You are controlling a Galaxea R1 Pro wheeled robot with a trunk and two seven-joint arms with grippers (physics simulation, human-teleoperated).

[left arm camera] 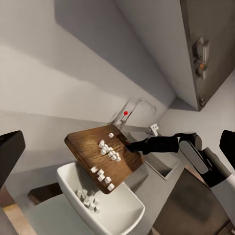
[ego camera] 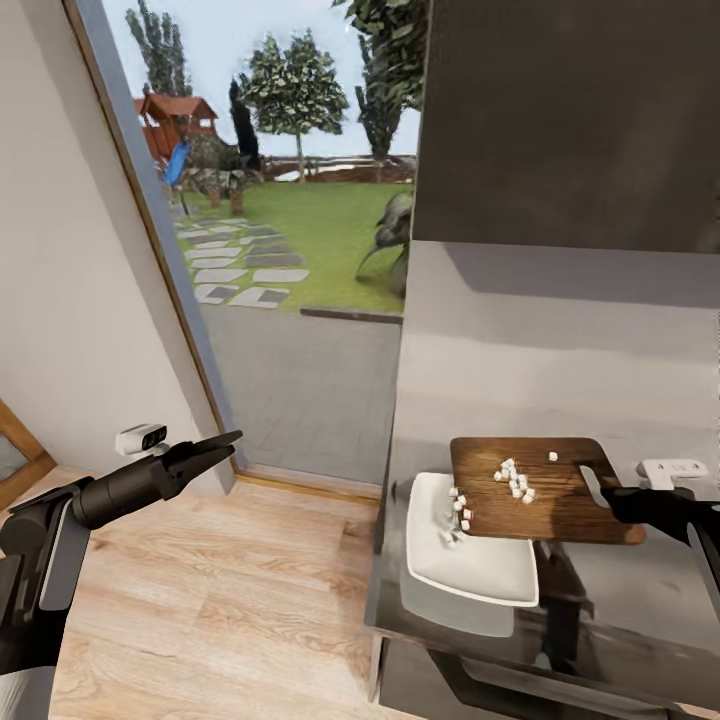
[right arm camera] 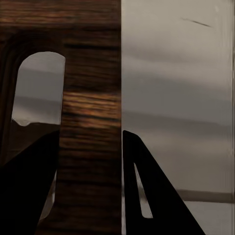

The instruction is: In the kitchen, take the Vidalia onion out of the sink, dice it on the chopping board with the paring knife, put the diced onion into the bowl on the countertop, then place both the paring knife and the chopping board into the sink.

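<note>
At the board's handle end, my right tool (ego camera: 612, 497) is clamped on the chopping board (ego camera: 540, 490); through the right wrist camera I see its two dark fingers (right arm camera: 147, 196) straddling the strip of wood beside the slot hole. I hold the board lifted and tilted, its lower edge hanging over the white bowl (ego camera: 470, 565). Diced onion pieces (ego camera: 513, 479) are scattered on the wood, several sit at the low edge, and some already lie in the bowl (left arm camera: 105, 205), as the left wrist camera shows. The bowl rests on the dark grey tabletop (ego camera: 600, 620) near its left end. Behind the board, the left wrist camera picks up the sink (left arm camera: 159, 164) with its curved tap and red knob (left arm camera: 126, 112). My left tool (ego camera: 222, 443) hangs well apart over the wooden floor (ego camera: 220, 610), fingers spread open, holding nothing, near the glass door (ego camera: 290, 250).
</note>
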